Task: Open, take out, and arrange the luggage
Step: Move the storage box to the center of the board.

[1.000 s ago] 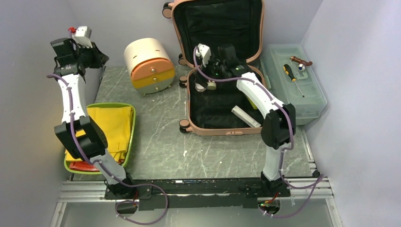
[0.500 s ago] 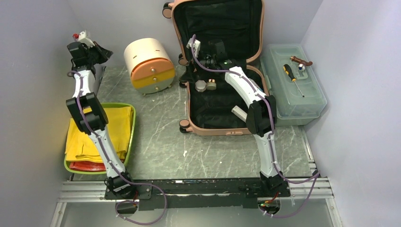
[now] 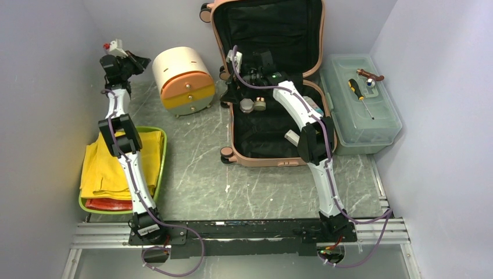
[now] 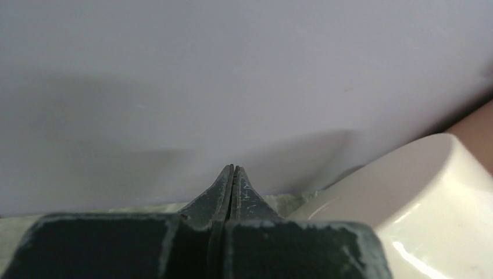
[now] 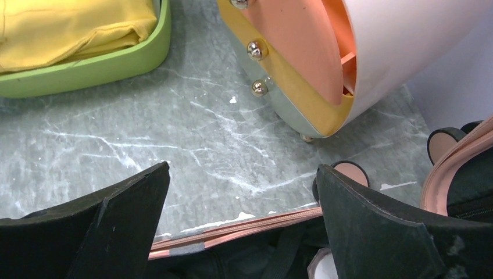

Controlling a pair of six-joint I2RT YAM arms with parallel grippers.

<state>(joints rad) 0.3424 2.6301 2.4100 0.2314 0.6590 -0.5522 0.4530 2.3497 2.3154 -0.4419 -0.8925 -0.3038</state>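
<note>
My right pincer (image 5: 243,171) is spread wide with nothing between its fingers. It hangs over the left rim of the luggage (image 3: 261,136), at the far end of the lower shell near the hinge. In the wrist view the salmon-pink rim runs across just under the gap, with black lining below it and one small dark wheel (image 5: 347,172) by the right finger. Beyond the fingers I see marbled table (image 5: 174,139).

The luggage lies open on the far right half of the table. Its lower shell is flat and its lid stands up against the back wall. A couple of small round items and a pale flat bar (image 3: 292,138) sit in the lower shell.

My left pincer (image 4: 232,174) is pressed together on nothing, up at the far left and pointing at the back wall. The cream half-round drawer box (image 3: 183,78) sits just to its right, between it and the luggage.

A green tray (image 3: 162,152) of yellow cloth lies near left. A translucent toolbox (image 3: 363,116) stands just right of the luggage.
</note>
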